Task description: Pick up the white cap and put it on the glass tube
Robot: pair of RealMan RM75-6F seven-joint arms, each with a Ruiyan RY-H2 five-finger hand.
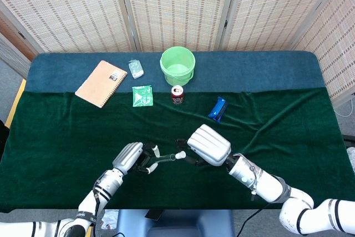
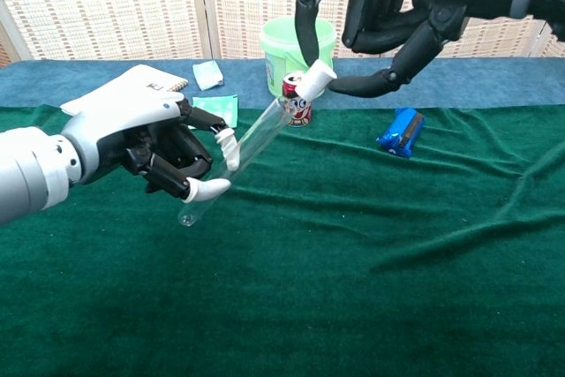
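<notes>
My left hand [image 1: 132,157] [image 2: 146,143] holds the clear glass tube [image 2: 240,157] [image 1: 165,159] above the green cloth, tilted with its open end up toward the right. My right hand [image 1: 206,145] [image 2: 388,15] pinches the small white cap [image 2: 316,78] [image 1: 180,155] between thumb and a finger. The cap sits just short of the tube's upper end, not touching it. It is not yet seated on the mouth.
A red drink can [image 1: 177,94] [image 2: 295,103], partly behind the tube in the chest view, and a green bucket [image 1: 177,65] stand at the back middle. A blue packet [image 1: 218,109] lies to the right. A notebook [image 1: 101,83], a green sachet [image 1: 142,95] and a small white packet [image 1: 136,69] lie back left.
</notes>
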